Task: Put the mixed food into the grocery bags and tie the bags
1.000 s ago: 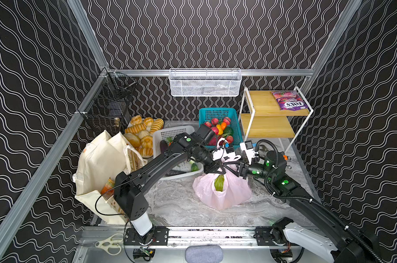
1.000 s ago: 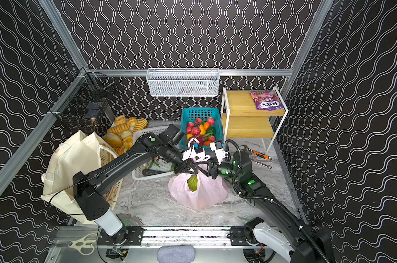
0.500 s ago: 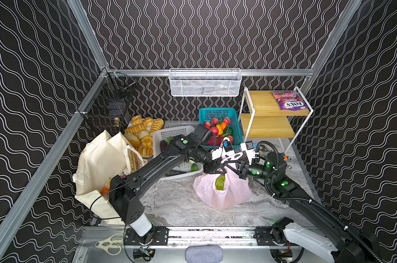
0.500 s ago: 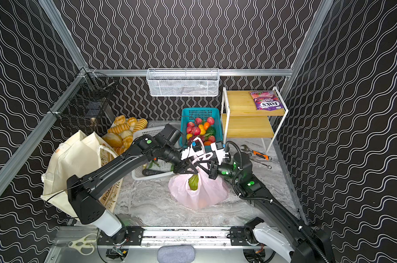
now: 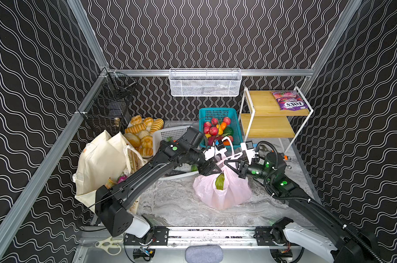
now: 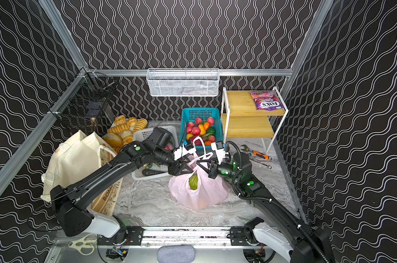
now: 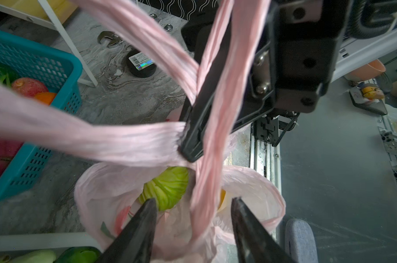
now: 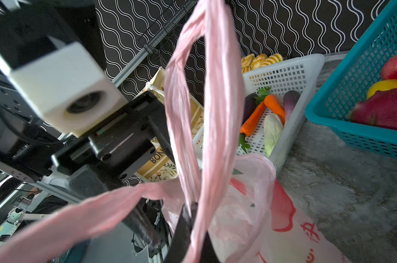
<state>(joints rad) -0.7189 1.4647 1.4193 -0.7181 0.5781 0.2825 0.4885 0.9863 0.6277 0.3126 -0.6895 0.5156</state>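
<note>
Tying the pink plastic bag (image 5: 222,193): right fingers (image 7: 193,132) pinch one handle loop (image 7: 124,141); left fingers (image 7: 145,230), spread, should close on the crossing strand (image 7: 206,182) and pull it taut.

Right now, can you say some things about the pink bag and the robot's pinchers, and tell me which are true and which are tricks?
1. A green cabbage sits inside the pink bag. True.
2. The right gripper is open. False: it is shut on a bag handle.
3. The left gripper has its jaws apart. True.
4. The purple FOX'S pouch is inside the pink bag. False: it lies on the wooden shelf.
</note>
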